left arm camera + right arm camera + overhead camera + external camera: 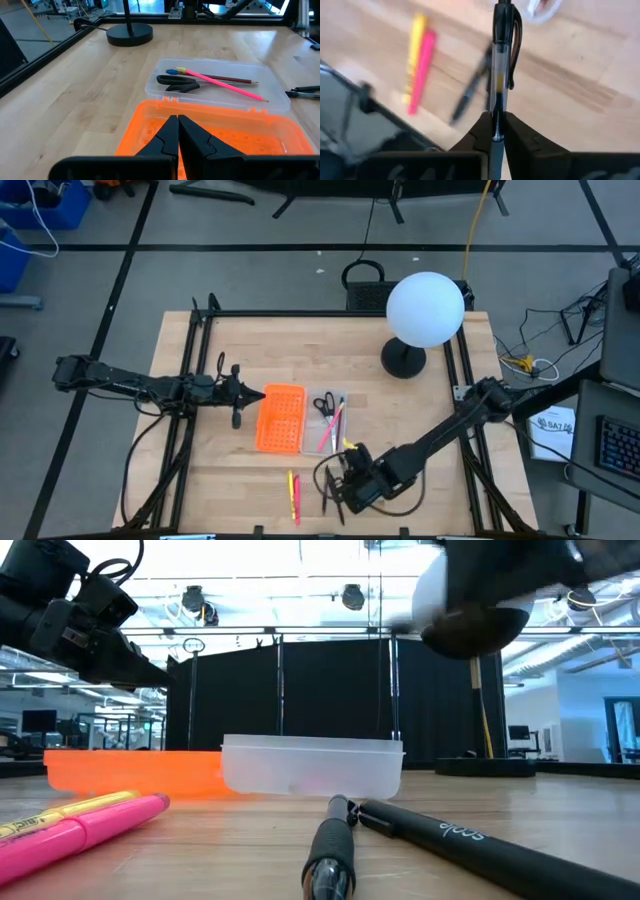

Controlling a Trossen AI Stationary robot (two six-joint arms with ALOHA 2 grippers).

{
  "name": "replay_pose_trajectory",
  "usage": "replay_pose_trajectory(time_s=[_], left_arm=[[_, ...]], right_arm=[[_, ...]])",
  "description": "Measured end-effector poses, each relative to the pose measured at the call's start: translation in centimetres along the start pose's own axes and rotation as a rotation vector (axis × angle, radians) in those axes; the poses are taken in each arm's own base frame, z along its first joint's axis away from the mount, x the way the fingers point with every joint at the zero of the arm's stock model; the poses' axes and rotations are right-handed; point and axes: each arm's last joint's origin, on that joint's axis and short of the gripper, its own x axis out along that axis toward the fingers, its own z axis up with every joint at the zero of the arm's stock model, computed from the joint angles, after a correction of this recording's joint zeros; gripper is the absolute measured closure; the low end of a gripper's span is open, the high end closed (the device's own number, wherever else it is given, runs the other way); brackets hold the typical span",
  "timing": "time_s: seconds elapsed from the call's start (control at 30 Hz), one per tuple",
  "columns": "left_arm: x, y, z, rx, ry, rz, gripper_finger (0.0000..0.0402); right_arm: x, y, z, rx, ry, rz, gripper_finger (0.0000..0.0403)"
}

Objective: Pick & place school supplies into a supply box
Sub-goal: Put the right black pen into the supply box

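Note:
The clear supply box [322, 436] [165, 86] [310, 766] stands mid-table, its long side against the orange perforated tray [280, 418] [225, 130]. In it lie the black-handled scissors [177, 84], a pink pencil [227, 85] and a dark red one [235, 78]. A pink and a yellow marker [295, 495] [417, 65] [80, 825] lie near the near edge. Two black pens [330, 850] [450, 835] lie beside them. My right gripper [338, 492] [496, 127] is above those pens, shut on a black-and-clear pen [501, 55]. My left gripper [240, 395] [178, 132] is shut, over the orange tray's left side. My right gripper pinches the black-and-clear pen between its two fingers [520, 140], near one end of the barrel [496, 115]. The pen lies along the fingers and sticks out forward beyond them, clip end [512, 30] farthest away. It is lifted clear of the table.
A white globe lamp [425, 308] on a black round base [403, 360] stands at the far right of the table. Bare wood lies left of the orange tray and along the far edge.

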Motion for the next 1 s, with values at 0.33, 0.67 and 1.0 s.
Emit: replay_pose_trajectory(time_s=[0.33, 0.67, 1.0], left_arm=[[0.0, 0.0, 0.0, 0.022, -0.001, 0.008, 0.0382], [0.0, 0.1, 0.0, 0.112, 0.000, 0.038, 0.0382], [0.0, 0.2, 0.0, 0.123, 0.000, 0.063, 0.0382]], right_arm=[[-1.4, 1.3, 9.6, -0.009, -0.289, 0.113, 0.0382], [5.3, -3.0, 16.9, 0.058, -0.154, 0.198, 0.0382], [8.0, -6.6, 17.3, 0.144, -0.114, 0.186, 0.0382]])
